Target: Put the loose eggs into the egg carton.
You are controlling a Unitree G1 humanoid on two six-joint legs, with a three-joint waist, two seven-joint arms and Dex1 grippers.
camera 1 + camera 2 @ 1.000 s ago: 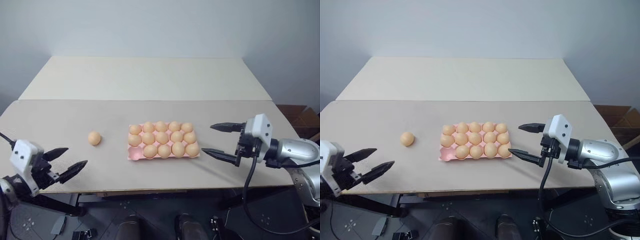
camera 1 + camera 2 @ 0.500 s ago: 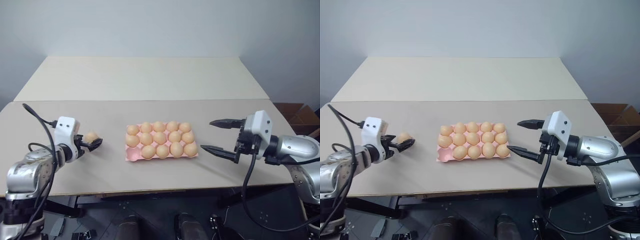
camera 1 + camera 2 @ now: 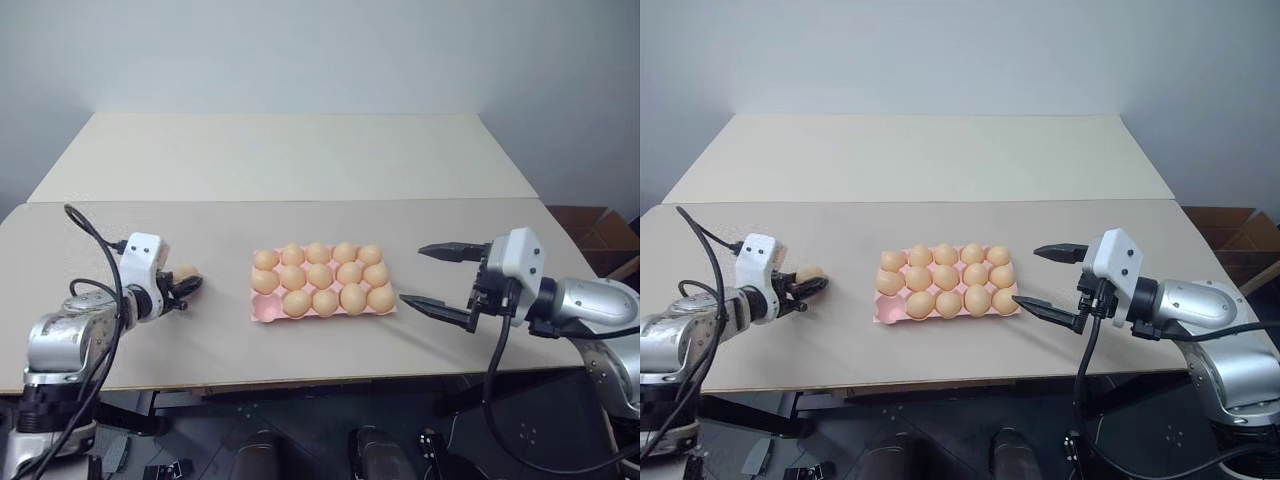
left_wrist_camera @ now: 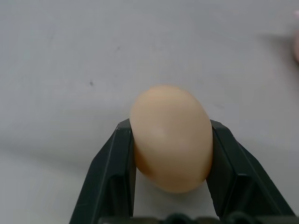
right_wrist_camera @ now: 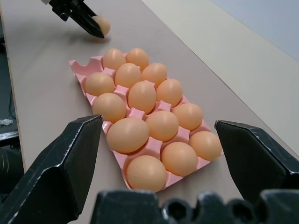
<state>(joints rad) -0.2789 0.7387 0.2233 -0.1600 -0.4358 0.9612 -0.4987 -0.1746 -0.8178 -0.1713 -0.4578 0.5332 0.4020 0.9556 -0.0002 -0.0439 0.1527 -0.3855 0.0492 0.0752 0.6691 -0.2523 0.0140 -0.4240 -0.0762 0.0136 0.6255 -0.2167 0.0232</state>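
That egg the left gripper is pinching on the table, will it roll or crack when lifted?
The egg is smooth and rounded, so it would probably roll if let go on the flat table. The left gripper has its two fingers on opposite sides, so it may slip. Its shell looks thin; hard squeezing likely cracks it.

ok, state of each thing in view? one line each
left gripper: shut on the loose egg, at the table surface
loose egg: clamped between the two black fingers, left of the egg carton
egg carton: flat on the table, 14 cups filled, near-left corner cup empty
right gripper: open, holding nothing, just right of the carton
table: bare apart from carton and egg
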